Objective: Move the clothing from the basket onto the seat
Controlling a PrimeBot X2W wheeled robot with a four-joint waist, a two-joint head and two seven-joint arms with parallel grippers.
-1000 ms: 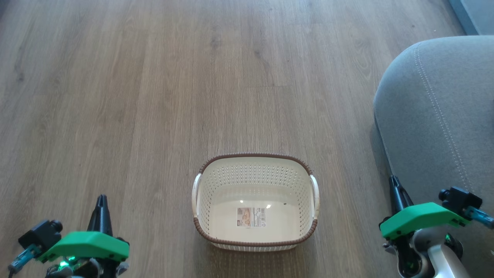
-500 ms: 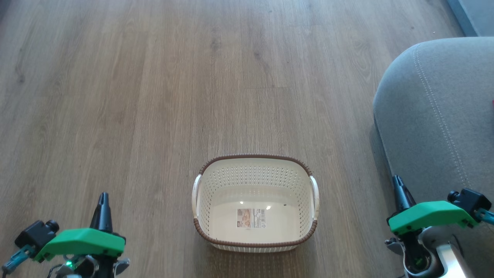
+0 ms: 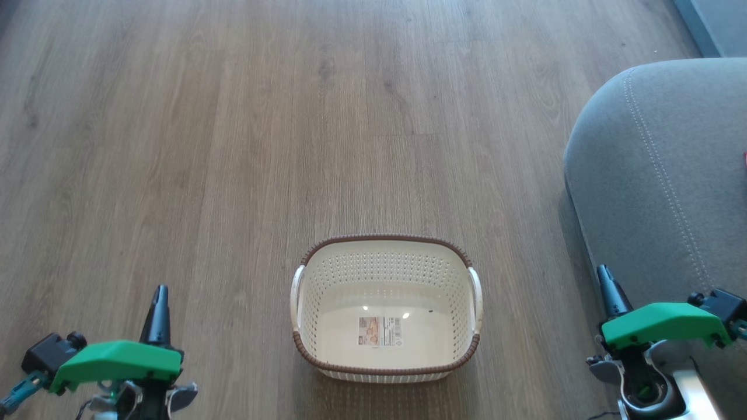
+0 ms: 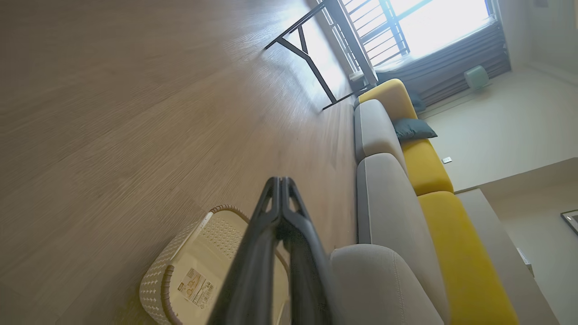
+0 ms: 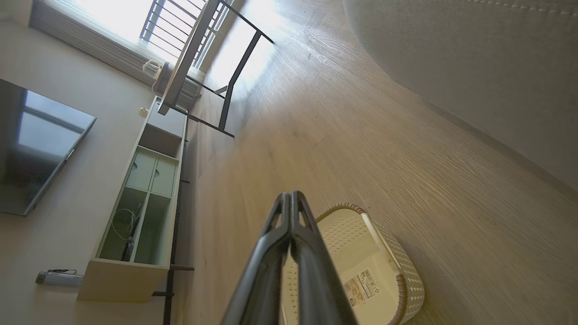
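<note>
The seat (image 3: pixel 659 175) is cut off at the right edge, a red sliver (image 3: pixel 745 156) there cannot be identified, and the label (image 3: pixel 380 331) in the basket (image 3: pixel 385 265) cannot be read.

One sticker (image 3: pixel 380 331) on the basket (image 3: pixel 385 268) floor, with barcode. Print too small to read. No legible text elsewhere.

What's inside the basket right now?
The basket holds a printed label stuck flat on its cream floor; nothing else lies on that floor. From the head view, the inner face of its near wall is hidden from sight.
</note>
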